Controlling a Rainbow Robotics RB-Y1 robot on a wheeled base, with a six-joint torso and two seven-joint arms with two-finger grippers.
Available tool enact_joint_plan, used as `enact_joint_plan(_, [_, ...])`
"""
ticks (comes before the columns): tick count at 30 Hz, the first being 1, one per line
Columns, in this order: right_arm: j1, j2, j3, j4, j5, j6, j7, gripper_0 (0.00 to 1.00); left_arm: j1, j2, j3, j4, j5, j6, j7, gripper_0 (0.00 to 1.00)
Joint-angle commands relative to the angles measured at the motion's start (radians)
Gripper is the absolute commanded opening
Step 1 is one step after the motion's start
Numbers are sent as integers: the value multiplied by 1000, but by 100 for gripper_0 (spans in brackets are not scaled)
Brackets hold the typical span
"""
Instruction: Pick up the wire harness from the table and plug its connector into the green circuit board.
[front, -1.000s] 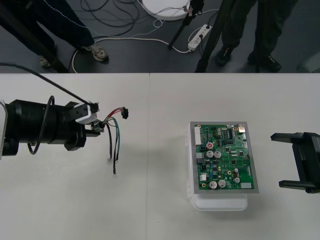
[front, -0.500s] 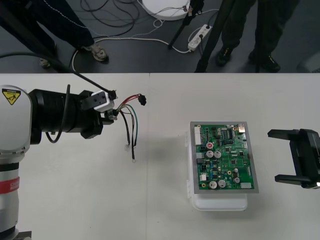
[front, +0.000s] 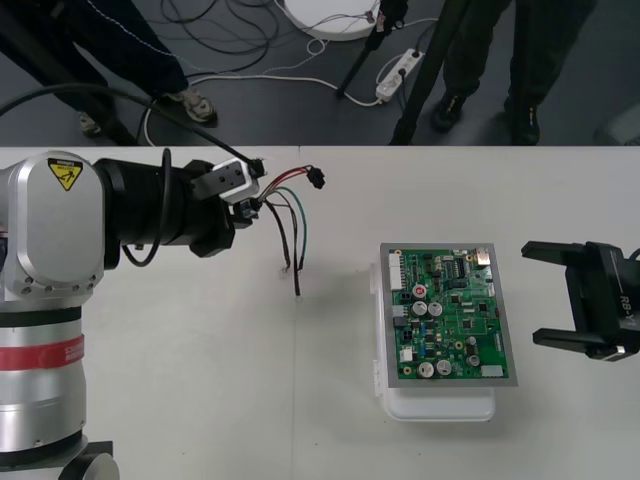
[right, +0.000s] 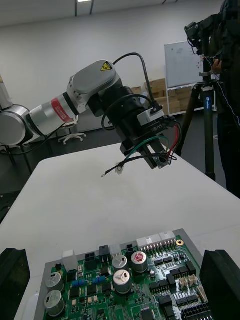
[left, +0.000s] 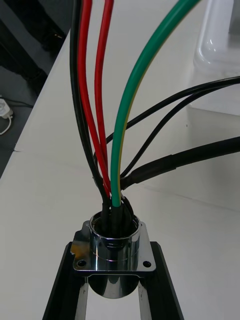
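On the near part of the table (front: 200, 400) the green circuit board (front: 447, 315) lies flat on its white base (front: 440, 405), toward the robot's right side. Just beside it, on the right, the right gripper (front: 531, 293) hangs with its two black fingers (right: 220, 285) wide apart and nothing between them. From the right wrist camera the board (right: 130, 290) lies just ahead of these fingers. Farther away, near the far edge of the table and well apart from the board on its left side, the left gripper (front: 255, 205) is clamped on the wire harness (front: 290, 215). Its fingers (left: 70, 280) press the body of the round metal socket (left: 112, 245) from both sides, and the red, black and green wires come out of the socket and away from the gripper. The small black plug (front: 316, 179) is at the end of the red and black wires, pointing to the right and not in the board. The other thin wires hang down with free ends. The harness (right: 145, 150) is lifted clear of the table surface.
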Motion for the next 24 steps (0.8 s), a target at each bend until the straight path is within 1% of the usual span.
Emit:
enact_joint_plan(1, [11,-49,-54,-47,-15,30,-100,100,-64,-69,6,-42,-45,-32,73,0])
enact_joint_plan(7, [11,-64,-89,-128,-14,121,-178,100,-91,-106,-2,-42,-88,-32,94,0])
enact_joint_plan(13, [11,-65,-122,-194,-14,173,-265,100,-109,-146,-6,-63,-144,-32,117,0])
enact_joint_plan(20, [16,-82,-148,-283,-38,222,-362,100,-138,-146,-15,-72,-189,-32,142,0])
enact_joint_plan(24, [36,-96,-151,-318,-77,250,-362,100,-158,-146,-25,-72,-207,-32,157,0])
